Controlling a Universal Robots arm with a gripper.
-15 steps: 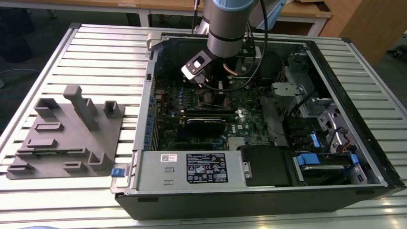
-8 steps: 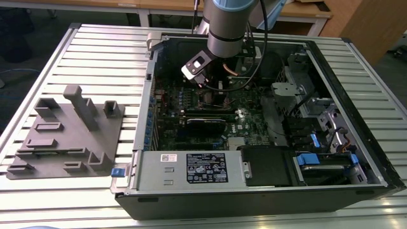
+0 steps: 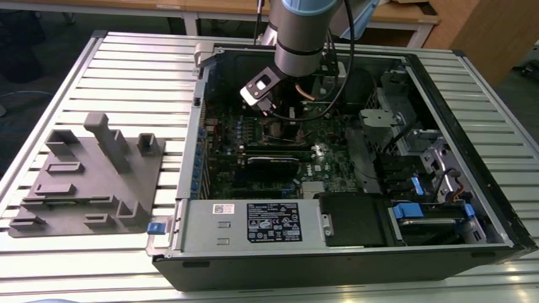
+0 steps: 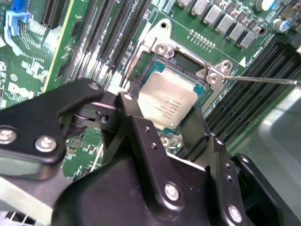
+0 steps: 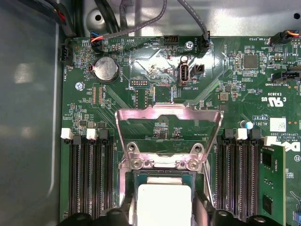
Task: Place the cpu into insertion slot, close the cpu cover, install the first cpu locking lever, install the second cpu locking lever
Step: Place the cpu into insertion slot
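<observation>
In the exterior view my gripper (image 3: 271,117) reaches down into the open computer case (image 3: 194,126), low over the motherboard. The cpu (image 4: 167,100), a square chip with a silver-tan top, lies between my two black fingers (image 4: 136,117) directly on the insertion slot (image 4: 188,59). Both fingers sit against opposite edges of the chip. In the first wrist view the cpu (image 5: 163,205) shows in the socket, and the cpu cover (image 5: 169,112) stands swung up and open just beyond it. A thin locking lever (image 4: 263,80) sticks out sideways from the socket's corner.
Long black memory slots (image 5: 89,179) flank the socket on both sides. A coin battery (image 5: 106,69) and cables lie farther along the board. In the exterior view a grey fixture (image 3: 84,183) rests on the slatted table, and a power supply (image 3: 252,221) fills the case's near edge.
</observation>
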